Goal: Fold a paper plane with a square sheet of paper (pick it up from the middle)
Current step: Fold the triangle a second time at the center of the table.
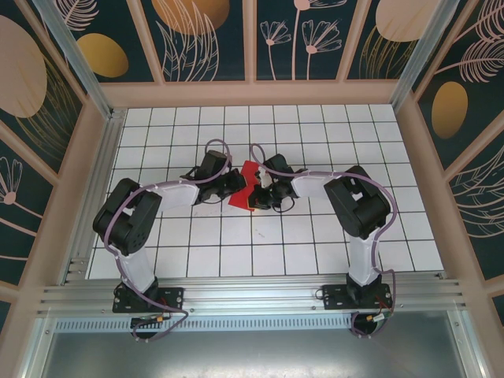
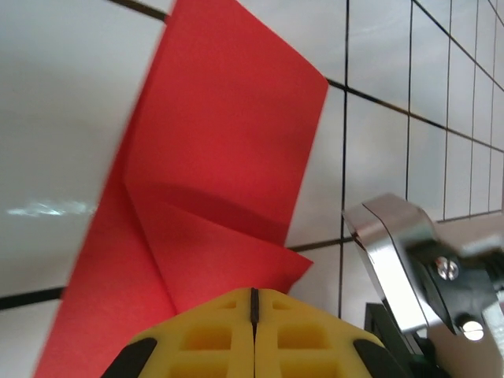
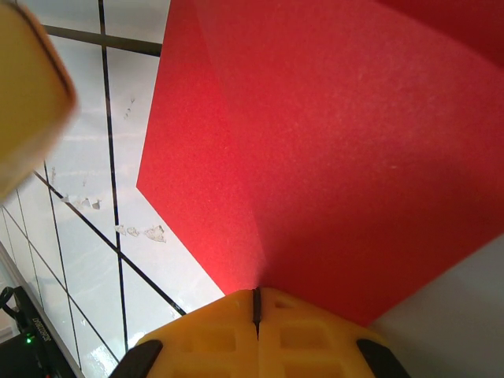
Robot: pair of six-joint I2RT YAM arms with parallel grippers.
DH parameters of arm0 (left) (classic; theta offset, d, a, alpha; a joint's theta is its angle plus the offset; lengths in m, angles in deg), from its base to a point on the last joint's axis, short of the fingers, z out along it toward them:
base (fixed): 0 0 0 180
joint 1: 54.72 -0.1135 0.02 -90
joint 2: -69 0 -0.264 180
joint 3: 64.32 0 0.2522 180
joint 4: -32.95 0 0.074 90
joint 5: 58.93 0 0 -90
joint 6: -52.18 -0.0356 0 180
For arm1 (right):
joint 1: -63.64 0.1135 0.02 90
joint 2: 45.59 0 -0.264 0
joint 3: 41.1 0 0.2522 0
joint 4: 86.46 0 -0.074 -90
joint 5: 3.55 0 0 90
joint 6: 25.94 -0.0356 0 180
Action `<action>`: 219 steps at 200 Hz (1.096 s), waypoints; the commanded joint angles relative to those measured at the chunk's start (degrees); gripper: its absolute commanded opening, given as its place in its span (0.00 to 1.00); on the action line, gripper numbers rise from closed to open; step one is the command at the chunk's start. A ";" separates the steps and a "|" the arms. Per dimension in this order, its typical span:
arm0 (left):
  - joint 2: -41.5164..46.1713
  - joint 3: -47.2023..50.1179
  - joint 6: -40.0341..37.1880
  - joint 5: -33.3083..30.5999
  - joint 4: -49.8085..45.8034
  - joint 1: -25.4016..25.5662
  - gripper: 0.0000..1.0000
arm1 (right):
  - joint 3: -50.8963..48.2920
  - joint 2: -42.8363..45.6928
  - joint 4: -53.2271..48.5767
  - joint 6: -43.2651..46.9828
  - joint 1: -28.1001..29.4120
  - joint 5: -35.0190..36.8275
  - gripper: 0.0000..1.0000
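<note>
Left gripper (image 2: 253, 296): fingers pressed together, empty, above the creased paper (image 2: 228, 134). Right gripper (image 3: 256, 296): fingers likewise closed, clamping the paper's edge.

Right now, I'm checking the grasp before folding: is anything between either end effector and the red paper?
Nothing visible. The left end effector is closed on nothing, over the paper; the right end effector is closed directly on the edge of the red paper.

A white table (image 1: 331, 244) ruled in black squares sits inside dark teal walls (image 1: 303, 39) printed with pale flowers.
</note>
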 commanded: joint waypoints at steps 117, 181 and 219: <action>-7.36 -5.37 0.42 -3.65 -9.14 1.66 0.05 | -2.42 -3.14 -7.25 -0.05 -0.13 4.31 0.00; -7.75 -4.41 0.64 -3.65 -8.97 1.65 0.04 | -0.38 3.42 -3.02 -1.71 -0.60 1.47 0.04; -7.72 -4.02 0.72 -3.26 -8.22 1.70 0.03 | -2.14 2.55 -3.16 -1.54 -0.72 1.81 0.05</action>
